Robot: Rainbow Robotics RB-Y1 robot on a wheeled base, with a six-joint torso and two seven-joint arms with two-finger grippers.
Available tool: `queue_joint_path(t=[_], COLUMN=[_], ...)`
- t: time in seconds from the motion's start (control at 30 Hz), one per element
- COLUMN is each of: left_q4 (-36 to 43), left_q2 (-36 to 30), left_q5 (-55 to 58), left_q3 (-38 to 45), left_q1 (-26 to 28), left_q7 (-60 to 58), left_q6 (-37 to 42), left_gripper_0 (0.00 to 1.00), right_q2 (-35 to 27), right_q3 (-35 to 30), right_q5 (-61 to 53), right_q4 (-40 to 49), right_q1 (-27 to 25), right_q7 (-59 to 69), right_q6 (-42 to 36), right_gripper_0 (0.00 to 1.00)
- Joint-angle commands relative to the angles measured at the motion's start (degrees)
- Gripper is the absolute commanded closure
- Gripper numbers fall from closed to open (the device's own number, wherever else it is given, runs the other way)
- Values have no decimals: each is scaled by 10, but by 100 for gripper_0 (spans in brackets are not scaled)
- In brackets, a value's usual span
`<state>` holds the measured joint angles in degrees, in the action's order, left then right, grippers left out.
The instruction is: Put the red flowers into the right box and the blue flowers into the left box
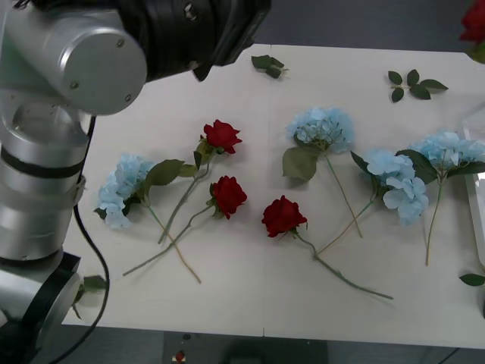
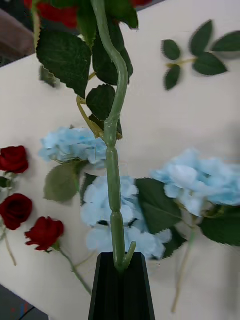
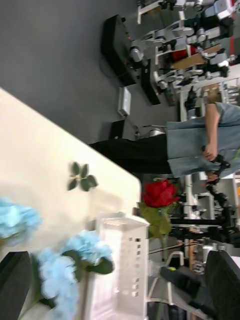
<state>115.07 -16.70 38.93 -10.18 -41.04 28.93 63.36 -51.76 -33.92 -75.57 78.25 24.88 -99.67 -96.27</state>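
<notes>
three red roses [image 1: 226, 195] lie on the white table [image 1: 227, 296] near the centre in the front view, one at the upper middle [image 1: 222, 136], one just below it and one right of the centre [image 1: 283, 216], their thin green stems trailing toward the lower edge of the frame. four blue flowers [image 1: 322, 127] are spread across the same table: one at the left [image 1: 121, 187], whose stem crosses the stems of the two left roses, one above centre, and two at the right [image 1: 398, 182], close together with their leaves touching. loose green leaf sprigs [image 1: 413, 83] sit along the upper part of the table. at the right edge of the frame a strip of the right box [image 1: 477, 205] shows, and at the upper right corner a fourth red rose [image 1: 474, 23] is lifted clear of the table.

in the right wrist view the right gripper [image 2: 121, 265] has its black fingers pinched together on that rose's green stem [image 2: 114, 175], which runs up the middle of the frame to leaves and a bit of red bloom at the top, with blue flowers and roses on the table beneath. the left wrist view shows the same rose [image 3: 160, 193] upright beside the white perforated box [image 3: 122, 265] in the lower middle. the left gripper [image 3: 120, 285] has its dark fingers [image 3: 14, 280] spread wide apart at the lower corners, holding nothing; the left arm [image 1: 68, 91] fills the upper left of the front view.
</notes>
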Motion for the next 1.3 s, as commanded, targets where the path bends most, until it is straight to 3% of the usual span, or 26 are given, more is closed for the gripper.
queue_joint_path(t=[0.03, 0.27, 0.57, 0.9, 1.3], left_q4=[85, 161, 177, 177, 138], left_q2=[-54, -104, -136, -145, -178], left_q5=[8, 7, 0, -45, -122], left_q3=[-5, -5, -21, -10, -40], left_q1=[82, 223, 328, 352, 345], left_q7=[-10, -12, -35, -73, -38], left_q6=[22, 22, 48, 178, 215], left_gripper_0=[0, 0, 0, 0, 0], right_q2=[-35, -53, -53, -50, -38], right_q3=[-35, -77, -48, 29, 101], right_q5=[47, 139, 209, 250, 245], right_q4=[9, 9, 9, -33, -121], right_q1=[-28, -90, -147, -165, -165], right_q7=[32, 25, 23, 25, 17], right_q6=[5, 34, 140, 250, 360], right_gripper_0=[100, 100, 100, 100, 100])
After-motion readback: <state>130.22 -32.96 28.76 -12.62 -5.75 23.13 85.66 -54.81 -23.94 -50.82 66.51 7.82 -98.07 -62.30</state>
